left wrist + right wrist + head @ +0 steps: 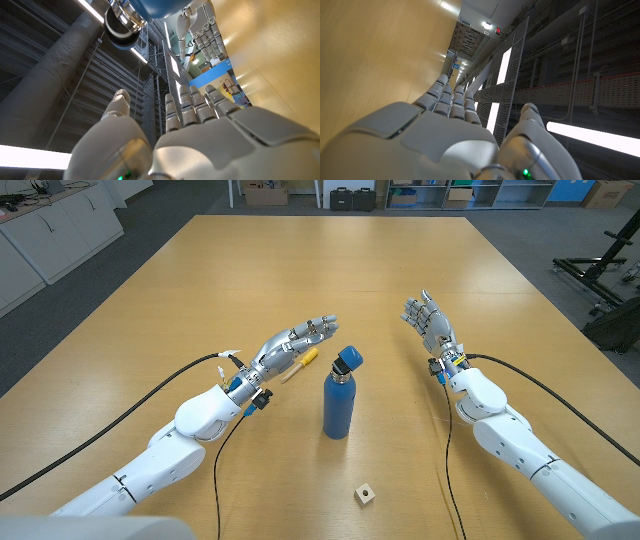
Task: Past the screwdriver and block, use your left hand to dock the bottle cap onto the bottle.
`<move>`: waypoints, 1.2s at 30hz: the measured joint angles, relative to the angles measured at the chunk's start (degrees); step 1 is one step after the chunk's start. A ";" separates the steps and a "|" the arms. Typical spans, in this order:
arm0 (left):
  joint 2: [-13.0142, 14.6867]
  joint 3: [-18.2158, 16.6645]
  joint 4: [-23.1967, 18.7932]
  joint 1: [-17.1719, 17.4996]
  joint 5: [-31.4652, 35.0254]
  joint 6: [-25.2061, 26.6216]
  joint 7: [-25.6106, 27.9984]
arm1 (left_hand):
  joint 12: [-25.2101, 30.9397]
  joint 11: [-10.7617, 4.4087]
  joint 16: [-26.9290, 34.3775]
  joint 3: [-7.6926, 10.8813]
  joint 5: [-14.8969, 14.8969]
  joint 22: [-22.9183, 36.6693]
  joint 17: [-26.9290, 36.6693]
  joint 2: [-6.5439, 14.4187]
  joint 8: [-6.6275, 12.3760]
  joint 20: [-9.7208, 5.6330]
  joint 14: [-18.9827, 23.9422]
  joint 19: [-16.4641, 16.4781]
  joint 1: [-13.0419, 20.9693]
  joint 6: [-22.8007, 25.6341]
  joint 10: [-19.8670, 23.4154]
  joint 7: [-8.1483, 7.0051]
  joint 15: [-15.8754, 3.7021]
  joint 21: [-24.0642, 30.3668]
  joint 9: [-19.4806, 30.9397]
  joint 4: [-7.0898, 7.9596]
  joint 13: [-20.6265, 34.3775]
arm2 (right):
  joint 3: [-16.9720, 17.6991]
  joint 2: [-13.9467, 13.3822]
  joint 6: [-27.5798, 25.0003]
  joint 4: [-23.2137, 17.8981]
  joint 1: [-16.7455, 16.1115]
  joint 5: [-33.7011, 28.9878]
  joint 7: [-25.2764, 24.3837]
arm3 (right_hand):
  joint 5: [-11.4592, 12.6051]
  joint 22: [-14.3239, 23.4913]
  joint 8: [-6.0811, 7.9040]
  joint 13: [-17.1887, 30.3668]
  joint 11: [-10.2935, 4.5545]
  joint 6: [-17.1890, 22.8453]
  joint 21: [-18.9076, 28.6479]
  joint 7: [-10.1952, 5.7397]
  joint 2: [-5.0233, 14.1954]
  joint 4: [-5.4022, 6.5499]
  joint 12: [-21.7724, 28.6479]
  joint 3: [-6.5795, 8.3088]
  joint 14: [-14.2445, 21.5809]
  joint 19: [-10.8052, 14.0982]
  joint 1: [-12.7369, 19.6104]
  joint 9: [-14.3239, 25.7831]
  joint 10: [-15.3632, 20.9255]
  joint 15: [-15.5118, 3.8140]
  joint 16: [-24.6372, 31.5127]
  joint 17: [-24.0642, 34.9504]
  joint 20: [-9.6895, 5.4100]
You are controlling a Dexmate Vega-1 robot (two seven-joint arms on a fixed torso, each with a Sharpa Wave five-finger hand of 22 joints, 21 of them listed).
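Observation:
A blue bottle point(338, 408) stands upright in the middle of the table. Its blue and black cap point(347, 361) sits on the silver neck, slightly tilted. My left hand point(295, 340) hovers just left of the cap with its fingers stretched out and nothing in them, a small gap from the cap. In the left wrist view the left hand point(190, 130) reaches toward the bottle's capped top point(120, 25). A yellow-handled screwdriver point(301, 363) lies partly under the left hand. A small pale block point(366, 496) lies near the front edge. My right hand point(430, 325) is held up, open, right of the bottle.
The wooden table point(330, 270) stretches bare beyond the hands. Black cables point(150, 395) run along both arms. Cabinets and boxes stand on the floor past the far edge.

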 measured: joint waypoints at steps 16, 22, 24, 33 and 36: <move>-2.77 -4.17 -3.00 3.65 12.52 5.90 15.89 | -0.65 2.67 -0.70 -3.33 0.00 -0.01 0.00 1.00 -0.28 -2.12 -2.54 0.24 -10.25 -2.51 -2.51 3.39 0.42 0.21 -0.50 3.80 -0.28 | 0.27 -0.32 1.66 -2.37 -1.57 0.29 1.06 | 0.00 0.00 -0.24 0.00 0.01 -0.03 -0.95 0.62 0.00 0.23 -0.43 -0.23 -0.50 -0.80 0.00 0.00 -0.44 -0.34 -0.67 0.00 -2.07; -2.57 -6.41 -3.25 4.84 12.49 6.80 17.60 | -0.65 2.87 -0.69 -3.80 0.00 -0.01 -0.15 0.96 -0.27 -2.49 -3.21 -0.21 -11.45 -2.92 -3.33 3.71 0.30 0.15 -0.68 4.27 -0.28 | 0.20 0.22 2.50 -2.94 -2.09 0.23 1.10 | 0.00 0.00 -0.24 0.00 0.01 -0.57 -0.67 0.55 0.00 0.07 -0.43 -0.39 -0.01 0.11 0.00 0.00 -0.43 -0.84 -0.67 0.00 -2.37; -2.56 -6.62 -3.14 4.92 11.65 6.80 17.72 | -0.65 2.88 -0.69 -3.80 0.00 -0.01 -0.19 0.77 -0.27 -2.48 -3.40 -0.21 -11.70 -2.92 -3.33 3.71 0.49 0.15 -0.67 4.27 -0.28 | 0.08 0.53 2.68 -3.02 -2.26 0.24 1.10 | 0.00 0.00 -0.24 0.00 0.01 -0.65 -0.67 0.62 0.00 0.07 -0.43 -0.39 0.00 0.11 0.00 0.00 -0.43 -0.84 -0.67 0.00 -2.37; -3.31 -8.38 0.49 4.71 8.31 6.07 17.50 | -0.65 3.18 -0.91 -4.29 0.00 -0.02 -0.20 0.97 -0.27 -3.22 -3.82 -0.94 -12.96 -3.63 -3.63 4.42 0.92 0.15 -0.67 4.74 -0.27 | -0.46 1.33 3.35 -3.30 -2.74 0.31 0.95 | 0.00 0.00 -0.24 0.00 0.00 -0.65 -0.67 0.62 0.00 0.07 -0.42 -0.40 0.00 0.11 0.00 0.00 -0.43 -0.84 -0.67 0.00 -2.36; -3.98 -8.44 2.04 4.17 6.77 5.33 16.90 | -0.65 2.94 -0.91 -4.29 0.20 -0.02 -0.20 0.97 -0.49 -3.29 -3.82 -1.02 -13.41 -3.86 -3.87 4.66 0.92 0.15 -0.92 4.74 -0.27 | -0.63 1.46 3.38 -3.00 -2.74 0.32 0.96 | 0.00 0.00 -0.24 0.00 0.00 -0.65 -0.67 0.62 0.00 0.07 -0.42 -0.39 0.00 0.11 0.00 0.00 -0.43 -0.84 -0.67 0.00 -2.36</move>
